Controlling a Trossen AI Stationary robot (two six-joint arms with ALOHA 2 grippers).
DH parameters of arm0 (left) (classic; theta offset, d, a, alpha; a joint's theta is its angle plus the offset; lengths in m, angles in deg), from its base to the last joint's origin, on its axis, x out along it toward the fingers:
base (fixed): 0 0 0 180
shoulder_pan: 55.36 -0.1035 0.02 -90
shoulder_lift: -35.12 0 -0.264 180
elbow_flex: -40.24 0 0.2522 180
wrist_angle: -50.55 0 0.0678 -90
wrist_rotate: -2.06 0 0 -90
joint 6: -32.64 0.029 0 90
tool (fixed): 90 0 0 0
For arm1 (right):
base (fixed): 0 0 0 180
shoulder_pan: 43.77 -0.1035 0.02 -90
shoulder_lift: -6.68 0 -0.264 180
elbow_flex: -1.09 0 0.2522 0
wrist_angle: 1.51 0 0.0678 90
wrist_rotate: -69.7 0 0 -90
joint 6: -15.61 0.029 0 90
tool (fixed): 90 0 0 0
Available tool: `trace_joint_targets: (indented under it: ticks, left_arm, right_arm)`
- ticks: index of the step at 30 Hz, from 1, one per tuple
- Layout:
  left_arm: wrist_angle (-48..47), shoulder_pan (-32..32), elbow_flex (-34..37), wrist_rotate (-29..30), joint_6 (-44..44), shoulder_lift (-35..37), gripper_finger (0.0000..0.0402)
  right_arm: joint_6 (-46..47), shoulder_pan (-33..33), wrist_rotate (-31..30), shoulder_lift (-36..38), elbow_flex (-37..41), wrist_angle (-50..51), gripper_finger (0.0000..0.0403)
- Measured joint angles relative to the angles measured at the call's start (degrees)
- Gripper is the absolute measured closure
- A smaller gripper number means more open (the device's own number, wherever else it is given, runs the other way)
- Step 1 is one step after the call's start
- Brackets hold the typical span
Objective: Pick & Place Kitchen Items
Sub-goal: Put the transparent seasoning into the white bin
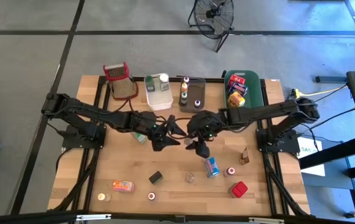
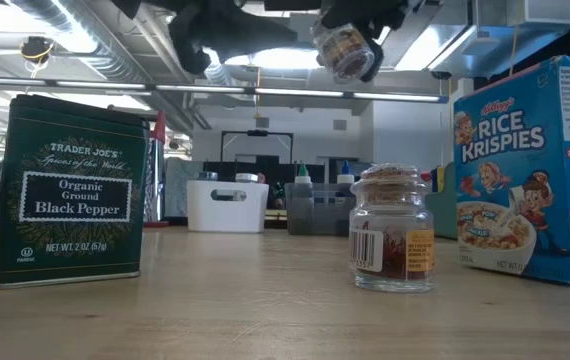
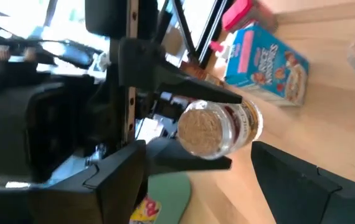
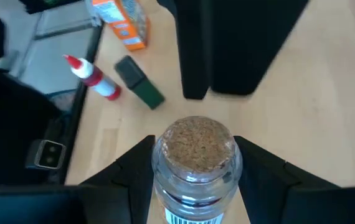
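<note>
tin (image 2: 68, 190): Trader Joe's Organic Ground Black Pepper | box (image 2: 531, 168): Rice Krispies

A clear glass spice jar (image 4: 196, 168), cork-topped with a barcode label, is held tilted above the surface, upper centre of the low view. Standing upright below: a green black-pepper tin (image 2: 69, 190) at left, a second spice jar (image 2: 392, 230) centre-right, and a Rice Krispies box (image 2: 531, 170) at right.
</note>
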Motion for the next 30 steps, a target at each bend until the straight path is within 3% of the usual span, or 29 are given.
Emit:
trace_joint_targets:
  ticks: [13, 24, 30]
  left_arm:
    - [-16.5, 0.4, -9.4, -5.3, -3.1, -5.1, 0.0132]
    - [-17.3, -0.1, -13.1, -5.8, -3.5, -7.0, 0.014]
    - [-17.8, -1.5, -13.4, -12.0, -2.9, -7.0, 0.014]
  right_arm:
    - [-1.7, 2.7, 7.2, -3.9, 0.0, -3.5, 0.0219]
    - [-2.6, 2.7, 7.4, -3.9, 0.0, -3.7, 0.0219]
    - [-2.8, 2.6, 7.4, -3.7, 0.0, -3.5, 0.0219]
